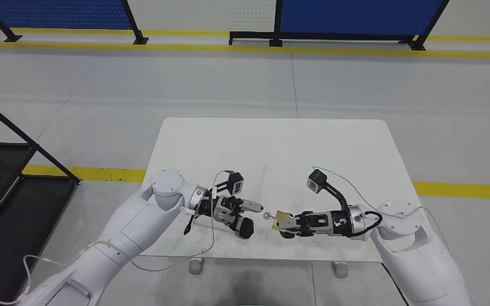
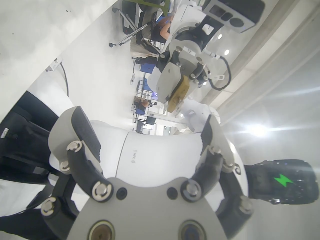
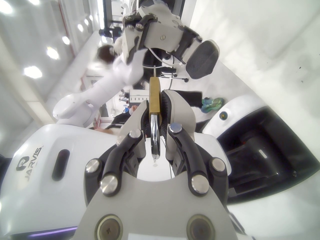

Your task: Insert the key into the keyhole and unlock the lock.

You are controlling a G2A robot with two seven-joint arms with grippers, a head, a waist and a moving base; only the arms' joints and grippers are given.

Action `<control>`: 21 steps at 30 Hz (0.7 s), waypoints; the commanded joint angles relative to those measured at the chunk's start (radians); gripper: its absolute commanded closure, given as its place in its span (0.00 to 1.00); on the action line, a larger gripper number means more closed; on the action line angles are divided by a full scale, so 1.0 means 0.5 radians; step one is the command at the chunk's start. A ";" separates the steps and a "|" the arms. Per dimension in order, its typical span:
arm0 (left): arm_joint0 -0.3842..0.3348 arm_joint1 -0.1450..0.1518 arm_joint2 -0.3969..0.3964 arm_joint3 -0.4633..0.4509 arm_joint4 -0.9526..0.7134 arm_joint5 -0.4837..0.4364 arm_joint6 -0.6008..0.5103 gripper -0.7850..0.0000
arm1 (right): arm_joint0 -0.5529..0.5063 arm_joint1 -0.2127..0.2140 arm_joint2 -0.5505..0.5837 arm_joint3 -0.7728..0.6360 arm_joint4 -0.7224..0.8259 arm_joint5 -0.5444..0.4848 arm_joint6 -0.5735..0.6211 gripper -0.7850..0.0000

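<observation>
My right gripper (image 3: pixel 157 102) is shut on a brass padlock (image 3: pixel 154 93), its steel shackle (image 3: pixel 154 136) pointing back toward the wrist. A thin silver key (image 3: pixel 154 72) sticks out of the padlock's far end. In the top view the padlock (image 1: pixel 282 221) is held above the white table's front edge, with the key (image 1: pixel 267 215) pointing at my left gripper (image 1: pixel 250 216). The left gripper (image 2: pixel 145 123) is open, nothing between its fingers (image 2: pixel 86 136), and faces the padlock (image 2: pixel 178 94) a short gap away.
The white table (image 1: pixel 329 145) stretches away behind both arms. A black rack (image 1: pixel 23 176) stands on the floor at the left. Blue partition panels (image 1: pixel 360 19) line the far side beyond a yellow floor stripe.
</observation>
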 commanded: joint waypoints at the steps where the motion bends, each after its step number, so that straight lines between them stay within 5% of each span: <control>1: 0.002 -0.001 -0.008 0.019 0.008 -0.086 -0.019 0.00 | 0.000 0.000 0.000 0.000 0.000 0.000 0.000 1.00; 15: -0.099 -0.051 0.035 0.084 0.035 -0.452 -0.074 0.00 | 0.000 0.000 0.000 0.000 0.000 0.000 0.000 1.00; 16: -0.108 -0.057 0.041 0.089 0.030 -0.465 -0.069 0.04 | 0.000 0.000 0.000 0.000 0.000 0.000 0.000 1.00; 21: -0.141 -0.081 0.073 0.112 0.001 -0.509 -0.080 0.56 | 0.000 0.000 0.000 0.000 0.000 0.000 0.000 1.00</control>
